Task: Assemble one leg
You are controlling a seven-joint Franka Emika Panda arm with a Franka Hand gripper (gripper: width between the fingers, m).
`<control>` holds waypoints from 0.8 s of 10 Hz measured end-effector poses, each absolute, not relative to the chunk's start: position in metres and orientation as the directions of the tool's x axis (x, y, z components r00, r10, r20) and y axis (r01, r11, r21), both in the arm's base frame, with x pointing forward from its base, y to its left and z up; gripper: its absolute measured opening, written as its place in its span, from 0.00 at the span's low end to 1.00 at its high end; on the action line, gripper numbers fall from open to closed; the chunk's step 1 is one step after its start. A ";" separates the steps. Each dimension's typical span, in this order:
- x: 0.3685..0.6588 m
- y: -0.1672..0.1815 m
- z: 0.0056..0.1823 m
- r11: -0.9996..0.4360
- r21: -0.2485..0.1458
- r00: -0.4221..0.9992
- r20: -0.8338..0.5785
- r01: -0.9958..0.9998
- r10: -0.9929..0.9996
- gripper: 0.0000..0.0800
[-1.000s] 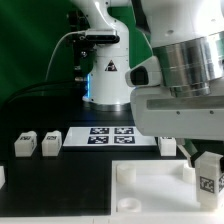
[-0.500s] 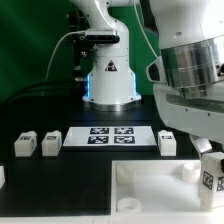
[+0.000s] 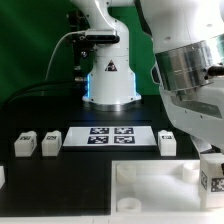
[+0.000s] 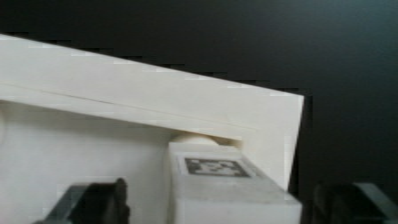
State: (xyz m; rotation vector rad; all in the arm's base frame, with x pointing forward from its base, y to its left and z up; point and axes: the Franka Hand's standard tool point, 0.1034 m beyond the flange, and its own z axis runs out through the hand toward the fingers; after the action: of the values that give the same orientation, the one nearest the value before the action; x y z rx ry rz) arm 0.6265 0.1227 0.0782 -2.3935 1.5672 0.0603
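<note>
The leg point(image 3: 211, 181) stands upright at the exterior view's right edge, under the big silver-and-white arm point(image 3: 190, 70) that fills that side of the picture. It sits over the near right corner of the white tray point(image 3: 150, 190), with its black-and-white tag facing the camera.

In the wrist view the same leg point(image 4: 217, 185) runs up the middle between the two black fingers point(image 4: 103, 205) of the pincer point(image 4: 226, 200). The pincer is opening, with one finger on each side of the block, letting it go. The picture is soft near the fingers, but they stand clear of the plastic. The tag point(image 4: 215, 167) lies on the leg's side face. Just beyond the leg's end a small rounded bit shows against the tray's edge point(image 4: 107, 90), with the black table point(image 4: 267, 40) behind.

On the table point(image 3: 40, 110), the marker board point(image 3: 112, 137) lies flat in front of the robot base point(image 3: 108, 80), which glows blue. Two other legs point(image 3: 24, 145) point(image 3: 48, 143) stand side by side to the exterior view's left of the board. A third loose leg point(image 3: 168, 142) stands just beside the board's right end, between it and the released one
</note>
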 end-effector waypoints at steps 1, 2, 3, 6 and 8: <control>0.622 0.123 0.077 -0.570 -0.200 0.600 -0.150 -0.797 -0.785 0.78; 0.621 0.126 0.082 -0.762 -0.145 0.776 -0.115 -0.631 -0.621 0.80; 0.629 0.127 0.084 -0.804 -0.174 0.822 -0.079 -0.569 -0.564 0.80; 0.628 0.124 0.082 -0.952 -0.172 0.967 -0.012 -0.251 -0.253 0.81; 0.634 0.115 0.081 -0.985 -0.111 0.991 0.057 0.131 0.125 0.81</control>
State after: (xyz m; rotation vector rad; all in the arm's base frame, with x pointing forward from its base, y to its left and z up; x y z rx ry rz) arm 0.6337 0.1149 0.0808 -3.0195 -0.1946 -0.0753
